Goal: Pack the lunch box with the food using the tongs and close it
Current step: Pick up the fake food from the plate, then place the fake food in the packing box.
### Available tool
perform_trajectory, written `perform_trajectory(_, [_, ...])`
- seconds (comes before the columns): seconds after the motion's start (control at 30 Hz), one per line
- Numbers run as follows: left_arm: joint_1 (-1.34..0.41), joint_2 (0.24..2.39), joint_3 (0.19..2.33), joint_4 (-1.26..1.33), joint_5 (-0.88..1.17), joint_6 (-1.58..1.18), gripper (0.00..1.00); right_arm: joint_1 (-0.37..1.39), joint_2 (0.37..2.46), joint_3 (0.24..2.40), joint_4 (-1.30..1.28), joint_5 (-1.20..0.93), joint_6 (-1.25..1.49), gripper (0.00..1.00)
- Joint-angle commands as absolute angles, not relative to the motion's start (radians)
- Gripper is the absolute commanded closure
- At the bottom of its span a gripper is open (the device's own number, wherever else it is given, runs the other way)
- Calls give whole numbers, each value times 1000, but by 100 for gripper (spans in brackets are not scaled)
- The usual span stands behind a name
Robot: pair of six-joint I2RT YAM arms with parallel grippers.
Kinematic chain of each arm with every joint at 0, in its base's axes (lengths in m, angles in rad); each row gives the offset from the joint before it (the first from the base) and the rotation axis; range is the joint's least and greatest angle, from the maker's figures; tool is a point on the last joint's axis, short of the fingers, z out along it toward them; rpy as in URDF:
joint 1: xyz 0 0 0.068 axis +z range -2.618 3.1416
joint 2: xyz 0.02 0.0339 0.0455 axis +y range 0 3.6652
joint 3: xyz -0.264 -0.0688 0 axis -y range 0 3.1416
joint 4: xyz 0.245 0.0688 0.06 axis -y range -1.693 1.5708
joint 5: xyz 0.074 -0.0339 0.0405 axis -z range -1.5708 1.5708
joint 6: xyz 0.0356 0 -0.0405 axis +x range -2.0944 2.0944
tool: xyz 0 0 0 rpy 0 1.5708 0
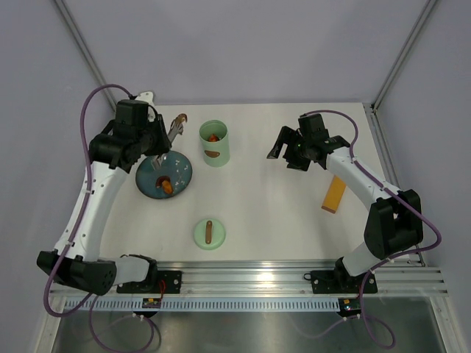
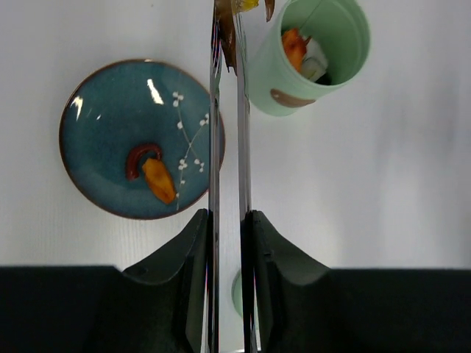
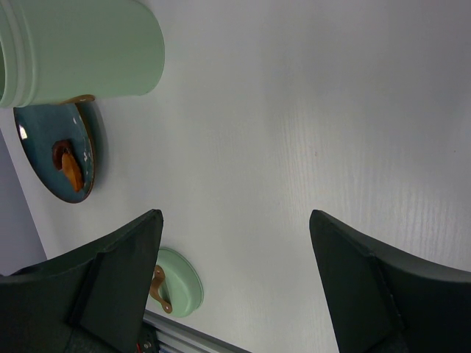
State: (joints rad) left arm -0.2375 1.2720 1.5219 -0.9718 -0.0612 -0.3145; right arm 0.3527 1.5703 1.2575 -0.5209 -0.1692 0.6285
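The mint-green lunch box (image 1: 215,143) stands upright and open, with orange food (image 2: 294,45) inside. My left gripper (image 2: 228,213) is shut on the silver tongs (image 2: 214,147), squeezing both arms nearly parallel. The tong tips (image 1: 179,121) hang left of the lunch box and carry something brownish, cut off by the top edge of the left wrist view. An orange piece (image 2: 160,180) and a curved red-brown piece (image 2: 140,157) lie on the blue plate (image 2: 96,110). The green lid (image 1: 210,234) lies near the front, handle up. My right gripper (image 3: 234,215) is open and empty, to the right of the lunch box.
A flat orange-yellow strip (image 1: 334,194) lies on the table by the right arm. The blue plate (image 1: 151,187) sits just left of the lunch box, under the left wrist. A metal rail (image 1: 257,276) runs along the near edge.
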Motion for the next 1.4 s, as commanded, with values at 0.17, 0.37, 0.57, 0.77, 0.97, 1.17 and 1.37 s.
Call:
perform_trajectory(0.17, [-316, 1387, 1651, -870, 32, -334, 99, 362, 1548, 1275, -528, -158, 621, 11])
perform_trajectory(0.37, [-342, 1479, 1683, -834, 57, -359, 96, 362, 1542, 1272, -538, -155, 621, 11])
perform_trajectory(0.57, [-347, 1506, 1674, -833, 54, -360, 74, 364, 1532, 1273, -546, -144, 615, 11])
perform_trajectory(0.77, [-347, 1505, 1669, -834, 51, -359, 54, 364, 1534, 1275, -548, -144, 617, 11])
perform_trajectory(0.97, [-354, 1483, 1674, -825, 58, -357, 77, 364, 1534, 1272, -549, -143, 618, 11])
perform_trajectory(1.17, [-357, 1396, 1678, -859, 5, -351, 100, 364, 1539, 1272, -546, -143, 617, 11])
perform_trajectory(1.37, [-336, 1313, 1600, -959, -202, -373, 96, 362, 1546, 1273, -534, -153, 617, 11])
